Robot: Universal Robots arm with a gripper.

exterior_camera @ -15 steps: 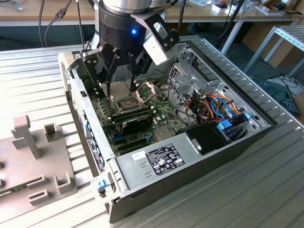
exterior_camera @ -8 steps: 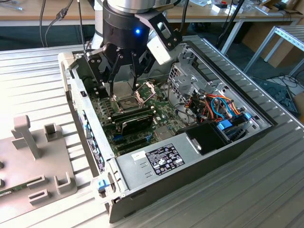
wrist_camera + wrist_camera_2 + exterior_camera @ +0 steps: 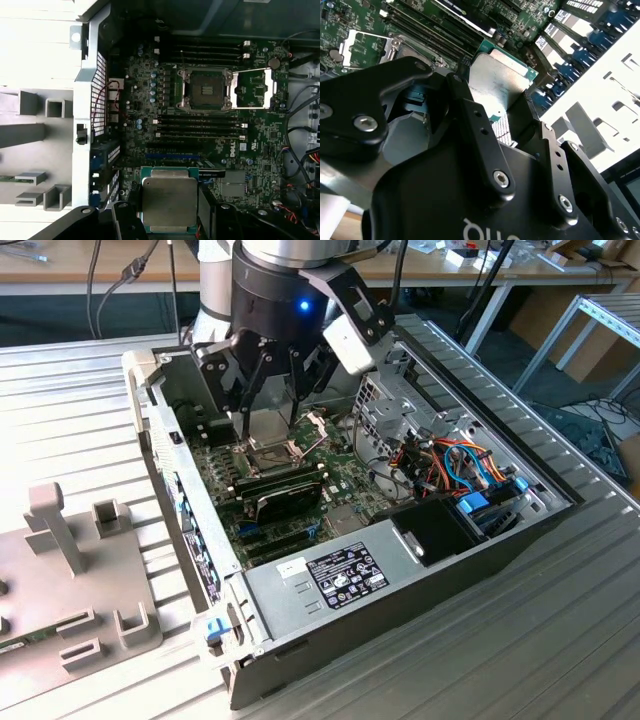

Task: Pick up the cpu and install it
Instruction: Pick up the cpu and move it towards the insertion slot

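Gripper (image 3: 270,427) hangs over the open computer case (image 3: 480,560). Jaws closed on the cpu (image 3: 169,202), pinching it by two opposite sides. The cpu is held flat above the green motherboard (image 3: 260,135), clear of the open socket (image 3: 204,90). Socket frame (image 3: 252,90) is flipped aside.

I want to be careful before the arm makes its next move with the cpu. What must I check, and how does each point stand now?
1. The gripper holds the cpu: ok.
2. The socket is empty: ok.
3. The socket frame stands open: ok.
4. The cpu is centred over the socket: cannot tell.
5. The cpu's corners match the socket: cannot tell.
6. The cables lie off the socket: ok.
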